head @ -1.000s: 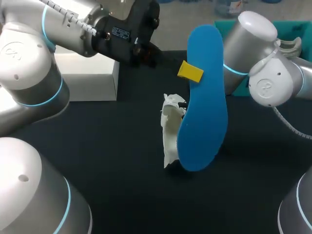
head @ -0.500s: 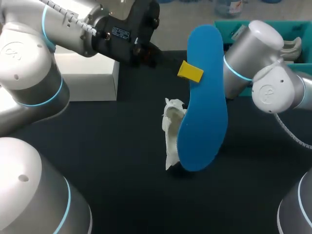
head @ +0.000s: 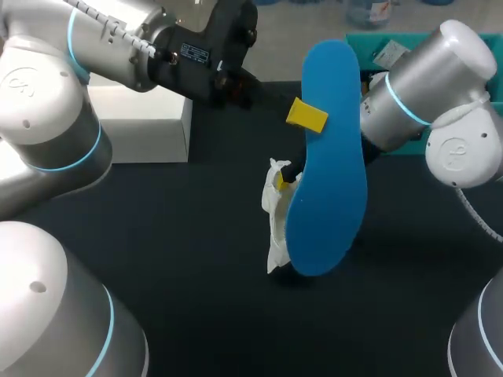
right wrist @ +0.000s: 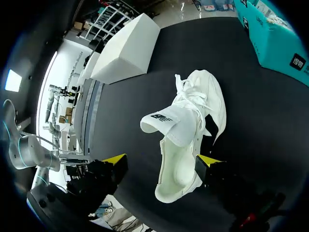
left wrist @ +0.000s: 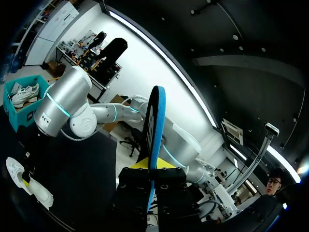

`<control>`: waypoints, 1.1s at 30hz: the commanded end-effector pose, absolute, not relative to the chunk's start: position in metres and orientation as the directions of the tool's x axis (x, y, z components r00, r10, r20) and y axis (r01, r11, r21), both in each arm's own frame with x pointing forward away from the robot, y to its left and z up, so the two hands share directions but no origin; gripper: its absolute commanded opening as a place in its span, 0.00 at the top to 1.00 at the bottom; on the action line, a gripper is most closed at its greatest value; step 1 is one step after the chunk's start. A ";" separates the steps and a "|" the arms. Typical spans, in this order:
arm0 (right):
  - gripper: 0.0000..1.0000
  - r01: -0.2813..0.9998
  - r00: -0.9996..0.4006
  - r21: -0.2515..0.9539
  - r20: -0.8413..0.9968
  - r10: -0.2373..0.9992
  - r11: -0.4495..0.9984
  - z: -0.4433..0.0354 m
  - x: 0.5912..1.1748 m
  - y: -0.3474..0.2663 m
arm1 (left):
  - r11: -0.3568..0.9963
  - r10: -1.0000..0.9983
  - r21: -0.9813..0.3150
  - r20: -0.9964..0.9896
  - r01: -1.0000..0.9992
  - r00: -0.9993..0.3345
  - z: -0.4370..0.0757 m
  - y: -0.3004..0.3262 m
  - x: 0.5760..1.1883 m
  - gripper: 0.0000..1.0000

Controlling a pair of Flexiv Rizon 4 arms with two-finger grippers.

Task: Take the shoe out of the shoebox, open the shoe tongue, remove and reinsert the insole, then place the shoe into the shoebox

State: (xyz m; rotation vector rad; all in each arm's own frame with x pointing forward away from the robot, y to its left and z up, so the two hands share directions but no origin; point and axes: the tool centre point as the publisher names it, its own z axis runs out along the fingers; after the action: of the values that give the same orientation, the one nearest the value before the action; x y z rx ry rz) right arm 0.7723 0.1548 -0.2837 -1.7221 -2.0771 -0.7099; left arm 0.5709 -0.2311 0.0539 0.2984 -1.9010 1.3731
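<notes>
Over the last second the right arm (head: 424,94) has swung its wrist farther out toward its own side and tipped down behind the insole (head: 330,157), so one yellow fingertip now shows against the top of the shoe (head: 275,220), which has shifted slightly. The left gripper (left wrist: 152,170) has not moved: its fingers are clamped on the flat, smooth blue insole, held upright above the table (head: 181,236) with its narrower heel end up. The right gripper (right wrist: 161,159) hovers over the shoe's heel end with its fingers (right wrist: 208,160) spread wide; one tip is just beside the shoe's side and the other is well apart from it. The white lace-up shoe lies on the black table, its tongue folded up and back and its opening bare. The teal shoebox (right wrist: 270,38) stands beyond it at the table's far edge.
</notes>
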 end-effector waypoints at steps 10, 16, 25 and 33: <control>0.00 0.971 -0.214 0.211 0.563 0.798 0.111 -0.266 0.757 0.135 | 0.396 0.234 -0.712 0.689 -0.580 -0.685 0.054 -0.232 0.571 1.00; 0.00 0.972 -0.205 0.230 0.745 0.635 0.044 -0.247 0.755 0.126 | 0.396 0.234 -0.712 0.689 -0.580 -0.685 0.054 -0.232 0.571 1.00; 0.00 0.961 -0.255 0.275 0.909 0.329 -0.015 -0.174 0.734 0.097 | 0.396 0.234 -0.712 0.689 -0.580 -0.685 0.054 -0.232 0.571 1.00; 0.00 0.982 -0.155 0.173 0.970 0.189 -0.082 -0.144 0.733 0.087 | 0.396 0.234 -0.712 0.689 -0.580 -0.685 0.054 -0.232 0.571 1.00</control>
State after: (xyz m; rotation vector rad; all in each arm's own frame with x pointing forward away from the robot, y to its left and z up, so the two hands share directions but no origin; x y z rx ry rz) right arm 0.7451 0.1044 -0.1455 -1.4515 -1.6398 -1.1710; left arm 0.5709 -0.2311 0.0539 0.2984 -1.9010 1.3730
